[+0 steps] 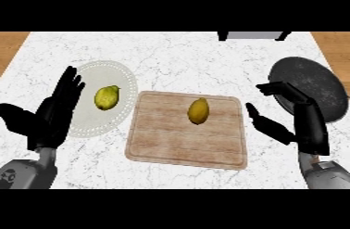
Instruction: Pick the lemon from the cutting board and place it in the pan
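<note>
Lying upright on pale wooden cutting board (184, 130), small yellow lemon (198, 111) sits at ten o'clock from nearer right robot hand (290, 119), fingers released, nothing held.

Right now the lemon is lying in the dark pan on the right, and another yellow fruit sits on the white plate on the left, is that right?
Not quite. The head view shows the lemon lying on the wooden cutting board in the middle, not in the dark pan on the right. The other yellow fruit does sit on the white plate on the left.
</note>
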`<action>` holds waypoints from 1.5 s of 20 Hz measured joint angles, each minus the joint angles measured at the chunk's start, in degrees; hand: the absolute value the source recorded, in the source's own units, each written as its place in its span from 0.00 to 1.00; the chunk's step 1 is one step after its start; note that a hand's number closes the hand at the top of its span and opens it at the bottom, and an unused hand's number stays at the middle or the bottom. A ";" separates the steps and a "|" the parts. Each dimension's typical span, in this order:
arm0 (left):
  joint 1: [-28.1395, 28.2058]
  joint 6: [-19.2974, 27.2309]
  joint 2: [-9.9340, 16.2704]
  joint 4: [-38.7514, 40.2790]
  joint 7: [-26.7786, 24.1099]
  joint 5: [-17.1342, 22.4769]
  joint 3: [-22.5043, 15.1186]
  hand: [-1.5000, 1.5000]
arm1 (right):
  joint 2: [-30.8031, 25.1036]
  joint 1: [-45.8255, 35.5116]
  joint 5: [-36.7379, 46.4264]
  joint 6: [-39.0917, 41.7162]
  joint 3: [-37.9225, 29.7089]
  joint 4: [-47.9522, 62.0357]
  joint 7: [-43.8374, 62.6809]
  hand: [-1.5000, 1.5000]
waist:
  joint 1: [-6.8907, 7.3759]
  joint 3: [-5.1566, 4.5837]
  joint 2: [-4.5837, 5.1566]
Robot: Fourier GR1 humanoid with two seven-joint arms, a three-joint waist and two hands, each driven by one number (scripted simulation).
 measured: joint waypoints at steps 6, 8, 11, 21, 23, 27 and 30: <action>-0.03 -0.87 0.39 -0.24 1.72 0.28 1.88 0.50 | -7.49 4.48 8.07 2.71 1.34 -8.55 6.78 0.00 | -0.20 0.04 0.12; 0.45 -1.15 -0.03 -0.25 1.50 -0.27 1.90 0.50 | -9.41 3.01 9.54 5.49 1.48 -10.80 10.14 0.00 | -0.01 0.05 0.17; 0.42 -1.17 -1.22 0.49 0.80 -1.48 1.46 0.50 | -10.61 -2.10 11.60 9.94 2.59 -11.87 16.42 0.00 | 0.40 0.03 0.26; -1.62 -2.30 -2.11 1.32 2.11 -2.08 2.02 0.50 | -10.22 -21.85 16.07 28.91 10.44 -1.96 33.69 0.00 | 1.65 0.00 0.50; -1.72 -2.39 -2.44 1.75 1.95 -2.38 2.00 0.50 | -8.91 -23.88 15.76 32.92 12.56 0.09 36.43 0.00 | 1.57 0.00 0.50; -1.78 -2.64 -2.38 1.74 2.18 -2.30 2.89 0.50 | -6.44 -26.28 12.87 41.37 15.34 4.32 40.93 0.00 | 1.44 0.02 0.48; -1.61 -3.30 -2.77 2.62 1.95 -2.36 3.70 0.50 | -4.46 -28.16 11.33 47.01 15.90 5.21 44.26 0.00 | 1.03 0.05 0.42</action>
